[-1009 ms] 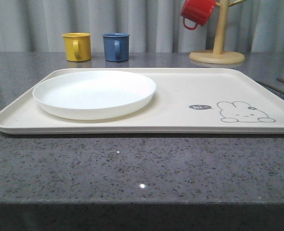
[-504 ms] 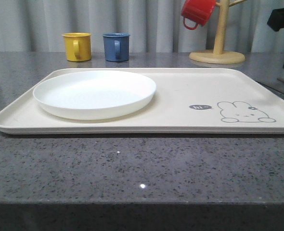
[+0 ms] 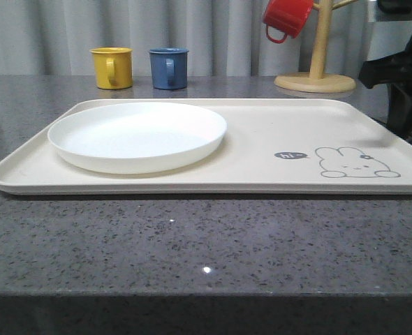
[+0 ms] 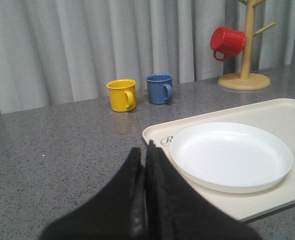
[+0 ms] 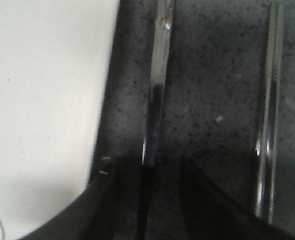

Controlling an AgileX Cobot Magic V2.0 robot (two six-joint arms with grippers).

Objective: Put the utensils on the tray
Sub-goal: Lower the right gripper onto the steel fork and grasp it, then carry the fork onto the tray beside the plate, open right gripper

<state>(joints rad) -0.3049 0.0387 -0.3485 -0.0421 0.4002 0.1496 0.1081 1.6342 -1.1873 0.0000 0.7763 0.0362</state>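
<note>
The cream tray [image 3: 262,150] with the grey rabbit drawing lies on the counter, and the round white plate [image 3: 137,135] rests on its left half. The plate [image 4: 231,155] and the tray rim [image 4: 155,131] lie just right of my left gripper [image 4: 145,150], which is shut and empty above the bare counter. Off the tray's right edge [image 5: 105,100], my right gripper [image 5: 152,172] is open, its fingers either side of a slim steel utensil handle [image 5: 157,85] lying on the counter. A second steel utensil [image 5: 268,110] lies parallel, further from the tray. I cannot tell which utensils these are.
A yellow mug [image 3: 112,67] and a blue mug [image 3: 169,68] stand behind the tray. A wooden mug tree [image 3: 316,70] with a red mug [image 3: 287,17] stands at the back right. My right arm [image 3: 405,84] hangs dark at the right edge.
My right arm has come into the front view from the right and dropped lower beside the tray's right edge. The tray, plate and mugs have not moved.
</note>
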